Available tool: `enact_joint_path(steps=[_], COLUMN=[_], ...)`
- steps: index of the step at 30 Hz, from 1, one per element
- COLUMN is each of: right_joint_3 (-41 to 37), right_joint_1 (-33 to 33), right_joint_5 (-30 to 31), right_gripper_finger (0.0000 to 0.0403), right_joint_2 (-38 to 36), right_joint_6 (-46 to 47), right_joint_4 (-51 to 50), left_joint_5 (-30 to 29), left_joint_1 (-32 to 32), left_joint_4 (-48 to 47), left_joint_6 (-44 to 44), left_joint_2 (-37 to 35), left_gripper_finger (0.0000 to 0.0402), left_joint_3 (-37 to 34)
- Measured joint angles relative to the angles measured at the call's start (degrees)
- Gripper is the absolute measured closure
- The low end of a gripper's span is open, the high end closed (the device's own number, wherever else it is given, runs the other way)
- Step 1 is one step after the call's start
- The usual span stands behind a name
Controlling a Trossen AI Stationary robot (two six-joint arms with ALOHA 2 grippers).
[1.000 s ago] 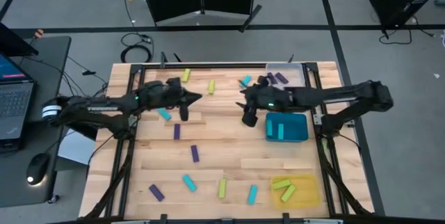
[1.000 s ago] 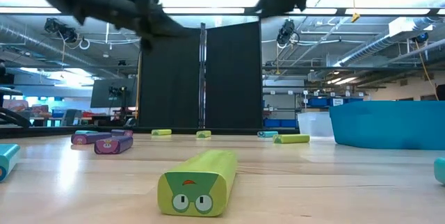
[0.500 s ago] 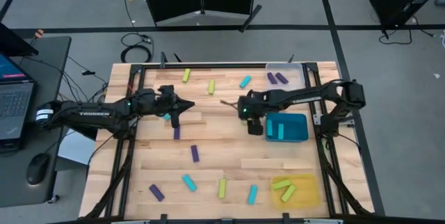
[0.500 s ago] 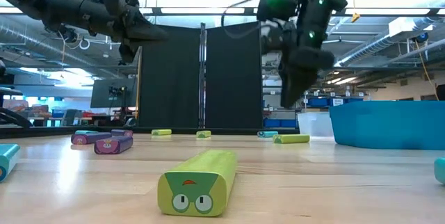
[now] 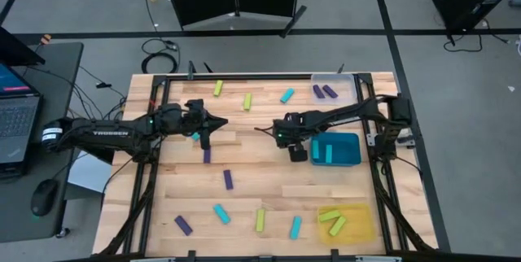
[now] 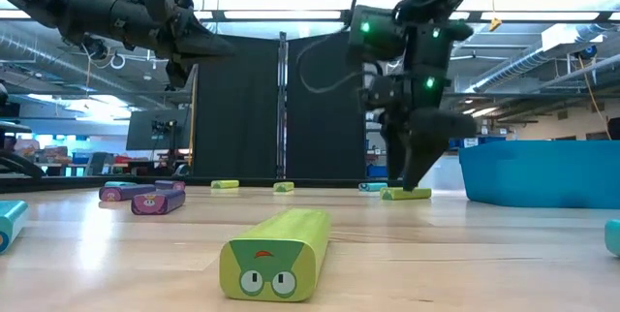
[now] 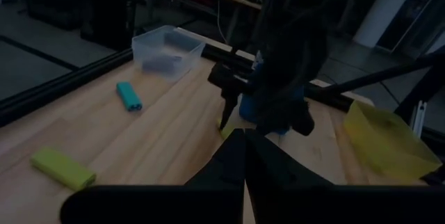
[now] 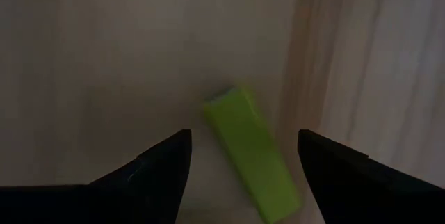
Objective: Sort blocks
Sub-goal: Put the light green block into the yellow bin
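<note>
**Two pincers, one yellow-green block in reach**

Many blocks lie scattered over the desk (image 5: pixel 269 182). The right pincer (image 8: pixel 243 156), fingers spread apart, hangs right of centre in the high view above a yellow-green block (image 8: pixel 252 151) that lies aslant between its tips. The left pincer (image 5: pixel 207 130), left of centre, is pressed together and empty. The block looks light, stiff and smooth; a grip across its long sides near the middle seems safest, since it may twist.

the wooden table (image 5: pixel 260 172) carries scattered purple, cyan and green blocks (image 5: pixel 229 180), a clear tray (image 5: pixel 346 83), a teal tray (image 5: pixel 348 150) and a yellow tray (image 5: pixel 358 223).
</note>
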Motion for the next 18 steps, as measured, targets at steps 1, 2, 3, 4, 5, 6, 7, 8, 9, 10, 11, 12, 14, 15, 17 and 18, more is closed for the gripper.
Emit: enact_joint_path(steps=[1, 2, 3, 4, 5, 6, 7, 8, 9, 10, 11, 12, 14, 15, 17, 18], right_joint_3=[0.0, 0.0, 0.0, 0.1, 0.2, 0.3, 0.3, 0.3, 0.3, 0.3, 0.2, 0.2, 0.2, 0.1, 0.1, 0.1], right_joint_1=[-0.3, -0.5, -0.7, -1.0, -1.3, -1.5, -1.7, -2.1, -2.3, -2.5, -2.6, -2.7, -2.8, -2.8, -2.8, -2.8], right_joint_5=[0.0, 0.0, -0.2, -0.3, -0.6, -0.8, -1.3, -2.0, -2.7, -3.2, -3.5, -3.9, -4.5, -4.9, -6.0, -6.2], right_gripper_finger=[0.0128, 0.0129, 0.0130, 0.0131, 0.0133, 0.0136, 0.0140, 0.0146, 0.0153, 0.0163, 0.0174, 0.0186, 0.0214, 0.0230, 0.0260, 0.0274], right_joint_2=[0.6, 1.2, 1.7, 2.1, 2.4, 2.8, 3.0, 3.0, 3.0, 3.0, 2.9, 2.8, 2.8, 2.8, 3.0, 3.1], right_joint_6=[-0.4, -0.7, -0.8, -0.8, -0.8, -0.8, -0.8, -0.8, -0.8, -0.8, -0.8, -0.8, -0.8, -0.8, -0.8, -0.7], right_joint_4=[0.0, 0.0, 0.0, 0.1, 0.0, 0.0, 0.0, 0.0, 0.0, 0.0, 0.0, 0.0, -0.1, -0.1, 0.0, 0.1], left_joint_5=[0.0, 0.0, 0.0, 0.0, 0.0, 0.0, 0.0, 0.0, 0.0, 0.0, 0.0, 0.0, 0.0, 0.0, 0.0, 0.0], left_joint_1=[0.0, 0.0, 0.0, 0.0, 0.0, 0.0, 0.0, 0.0, 0.0, 0.0, 0.0, 0.0, 0.0, 0.0, 0.0, 0.0], left_joint_4=[0.0, -0.1, -0.2, -0.2, -0.2, -0.2, -0.2, -0.2, -0.2, -0.3, -0.3, -0.3, -0.3, -0.3, -0.3, -0.4], left_joint_6=[0.0, 0.1, 0.1, 0.1, 0.1, 0.2, 0.4, 0.4, 0.4, 0.4, 0.4, 0.4, 0.4, 0.4, 0.5, 0.5], left_joint_2=[0.0, 0.0, 0.0, 0.0, 0.0, 0.0, 0.0, 0.0, 0.0, 0.0, 0.0, 0.0, 0.0, 0.0, 0.0, 0.0], left_gripper_finger=[0.0389, 0.0389, 0.0389, 0.0389, 0.0389, 0.0389, 0.0389, 0.0389, 0.0389, 0.0389, 0.0389, 0.0389, 0.0389, 0.0389, 0.0389, 0.0389], left_joint_3=[0.0, 0.0, 0.0, 0.0, 0.0, 0.0, 0.0, 0.0, 0.0, 0.0, 0.0, 0.0, 0.0, 0.0, 0.0, 0.0])
